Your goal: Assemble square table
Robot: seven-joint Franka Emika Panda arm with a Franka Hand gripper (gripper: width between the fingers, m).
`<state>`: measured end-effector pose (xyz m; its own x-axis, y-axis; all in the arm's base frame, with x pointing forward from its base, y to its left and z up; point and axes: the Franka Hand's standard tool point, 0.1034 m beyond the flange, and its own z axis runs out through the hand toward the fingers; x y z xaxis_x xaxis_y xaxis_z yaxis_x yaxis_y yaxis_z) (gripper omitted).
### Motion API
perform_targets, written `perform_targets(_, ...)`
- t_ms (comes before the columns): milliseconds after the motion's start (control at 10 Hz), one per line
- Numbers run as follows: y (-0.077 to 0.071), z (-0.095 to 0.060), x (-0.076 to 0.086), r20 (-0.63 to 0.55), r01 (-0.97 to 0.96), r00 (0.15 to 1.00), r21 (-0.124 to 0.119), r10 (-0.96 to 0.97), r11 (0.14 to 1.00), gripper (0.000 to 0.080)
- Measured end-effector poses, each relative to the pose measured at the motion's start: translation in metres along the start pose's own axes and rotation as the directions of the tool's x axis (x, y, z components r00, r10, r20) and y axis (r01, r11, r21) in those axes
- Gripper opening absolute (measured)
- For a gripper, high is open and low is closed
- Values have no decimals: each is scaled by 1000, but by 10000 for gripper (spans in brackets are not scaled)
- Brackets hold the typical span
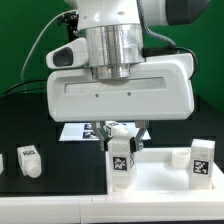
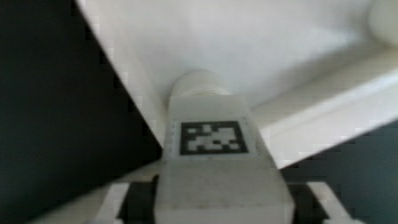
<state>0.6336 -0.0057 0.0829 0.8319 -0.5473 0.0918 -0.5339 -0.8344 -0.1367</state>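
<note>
Item, exterior view's left: a loose leg [image 1: 28,161] rests on the dark work surface [image 1: 60,178], well apart from my tool, and the marker board [image 1: 82,130] lies further back. Item, middle: the gripper [image 1: 122,142] holds a second leg [image 1: 121,165], which stands upright with its long axis vertical at the left corner of the square top [image 1: 160,195]. The fingers [image 2: 128,197] flank it on both sides and clamp it. Item, right: a third leg [image 1: 201,160] stands upright on the same top, well apart from the tool.
</note>
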Motion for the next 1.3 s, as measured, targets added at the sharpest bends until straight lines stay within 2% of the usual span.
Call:
perform_targets(100, 0, 0, 0, -5, -197, 980, -8, 197, 980, 284)
perform_targets(200, 0, 0, 0, 3, -420, 907, -18, 420, 907, 284)
perform_targets(300, 0, 1, -1, 7, -612, 791, -15, 612, 791, 284)
perform_targets(400, 1, 1, -1, 17, -753, 658, -9, 753, 658, 284)
perform_targets(500, 1, 1, -1, 16, -755, 655, -10, 755, 655, 284)
perform_targets(600, 1, 1, -1, 16, -746, 666, -10, 746, 666, 328)
perform_targets(700, -1, 1, -3, 16, -697, 716, -21, 698, 716, 328)
perform_targets(800, -6, 0, -5, 21, -603, 797, -33, 603, 797, 508)
perform_targets(900, -6, -2, 1, 25, -425, 905, -19, 425, 905, 508)
perform_targets(1000, -4, -2, 2, 38, -267, 963, -17, 267, 964, 616)
perform_targets(1100, -4, -1, -1, 65, -137, 988, -17, 137, 990, 644)
perform_targets(1300, -3, -2, 0, 62, 14, 998, -10, -13, 1000, 648)
